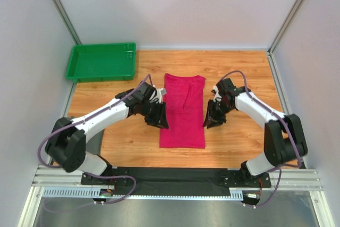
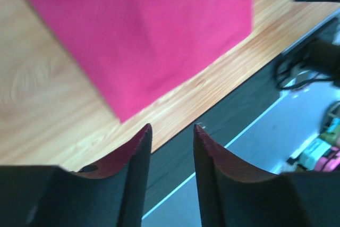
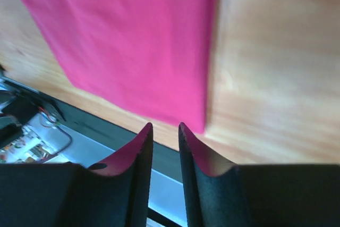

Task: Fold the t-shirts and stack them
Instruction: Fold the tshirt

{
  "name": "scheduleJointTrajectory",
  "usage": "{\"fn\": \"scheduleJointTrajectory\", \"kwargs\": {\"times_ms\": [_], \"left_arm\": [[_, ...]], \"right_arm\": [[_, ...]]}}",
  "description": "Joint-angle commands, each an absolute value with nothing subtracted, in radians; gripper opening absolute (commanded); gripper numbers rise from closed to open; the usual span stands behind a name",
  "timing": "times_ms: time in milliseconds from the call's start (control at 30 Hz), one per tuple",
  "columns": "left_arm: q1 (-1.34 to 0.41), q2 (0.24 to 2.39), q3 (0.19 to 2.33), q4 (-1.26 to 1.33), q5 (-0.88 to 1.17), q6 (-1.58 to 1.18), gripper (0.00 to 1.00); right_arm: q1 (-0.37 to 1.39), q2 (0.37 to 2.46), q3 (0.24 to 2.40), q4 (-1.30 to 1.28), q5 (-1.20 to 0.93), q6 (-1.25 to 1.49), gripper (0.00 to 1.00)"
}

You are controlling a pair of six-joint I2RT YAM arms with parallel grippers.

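Note:
A magenta-pink t-shirt (image 1: pixel 183 111) lies flat in the middle of the wooden table, folded into a long narrow strip with its neck at the far end. My left gripper (image 1: pixel 161 116) hovers at the strip's left edge and my right gripper (image 1: pixel 212 118) at its right edge. In the left wrist view the t-shirt (image 2: pixel 154 30) fills the upper part, and the left gripper (image 2: pixel 172 127) stands open above the table beside the t-shirt with nothing between its fingers. In the right wrist view the t-shirt (image 3: pixel 127 41) lies ahead, and the right gripper (image 3: pixel 165 126) is open by a narrow gap, empty.
A green plastic tray (image 1: pixel 101 62) sits at the far left corner of the table. A black strip (image 1: pixel 175 176) and metal rail run along the near edge by the arm bases. White walls enclose the table on three sides.

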State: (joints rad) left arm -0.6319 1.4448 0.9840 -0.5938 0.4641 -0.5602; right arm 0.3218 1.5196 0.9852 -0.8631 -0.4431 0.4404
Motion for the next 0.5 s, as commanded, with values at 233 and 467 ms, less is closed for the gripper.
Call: {"fn": "scheduleJointTrajectory", "kwargs": {"times_ms": [233,467], "left_arm": [[-0.558,1.937,1.291,-0.387,0.574,-0.568,0.33],[-0.546,2.031,1.316,-0.440,0.574,-0.502,0.34]], "right_arm": [[0.316,1.928,1.330,-0.696,-0.560,0.565,0.12],[0.281,2.046,1.318,-0.687,-0.474,0.511,0.09]]}}
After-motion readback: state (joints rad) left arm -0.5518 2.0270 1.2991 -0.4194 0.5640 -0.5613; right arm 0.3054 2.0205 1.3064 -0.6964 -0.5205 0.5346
